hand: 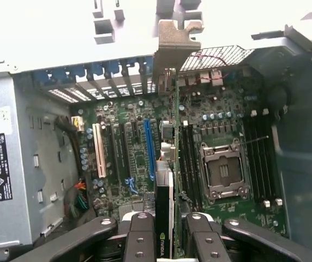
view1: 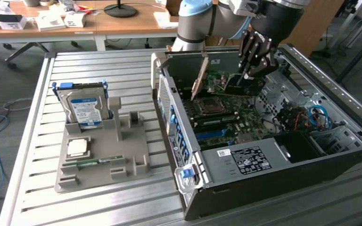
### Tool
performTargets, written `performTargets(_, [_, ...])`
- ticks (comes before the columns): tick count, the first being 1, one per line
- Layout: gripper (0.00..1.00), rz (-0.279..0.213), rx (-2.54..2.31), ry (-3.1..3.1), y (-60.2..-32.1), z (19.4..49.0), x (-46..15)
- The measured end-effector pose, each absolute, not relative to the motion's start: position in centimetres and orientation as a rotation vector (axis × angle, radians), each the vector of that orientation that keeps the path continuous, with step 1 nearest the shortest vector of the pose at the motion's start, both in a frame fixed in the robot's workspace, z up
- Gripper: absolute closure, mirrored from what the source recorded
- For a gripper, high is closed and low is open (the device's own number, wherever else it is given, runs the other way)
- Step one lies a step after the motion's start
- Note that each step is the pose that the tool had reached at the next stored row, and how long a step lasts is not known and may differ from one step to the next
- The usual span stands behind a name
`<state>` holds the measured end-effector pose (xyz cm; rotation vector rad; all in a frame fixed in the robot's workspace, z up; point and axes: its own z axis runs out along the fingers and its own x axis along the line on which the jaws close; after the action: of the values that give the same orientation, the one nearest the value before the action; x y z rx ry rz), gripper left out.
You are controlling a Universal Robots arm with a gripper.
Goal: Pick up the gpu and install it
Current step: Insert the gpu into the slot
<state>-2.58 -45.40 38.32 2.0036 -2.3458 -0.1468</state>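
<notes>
Gripper (hand: 167,236) pinching gpu (hand: 165,203) inside computer case (view1: 263,190); slatted metal table (view1: 93,61) beneath case; wooden desks (view1: 127,23) behind case.

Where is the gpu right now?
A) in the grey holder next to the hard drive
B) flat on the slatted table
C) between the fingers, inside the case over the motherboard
C: the gpu stands edge-on between the fingers, over the motherboard in the open case.

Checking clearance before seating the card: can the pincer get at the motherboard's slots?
Probably yes: the case is open, and the pincer, shut on the gpu, hangs over the slots with nothing visibly between.
</notes>
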Motion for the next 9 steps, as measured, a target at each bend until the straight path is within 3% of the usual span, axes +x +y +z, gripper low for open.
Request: performTargets(9, [0.74, -0.115, 2.055, -2.352, -45.4, 38.31, -2.83])
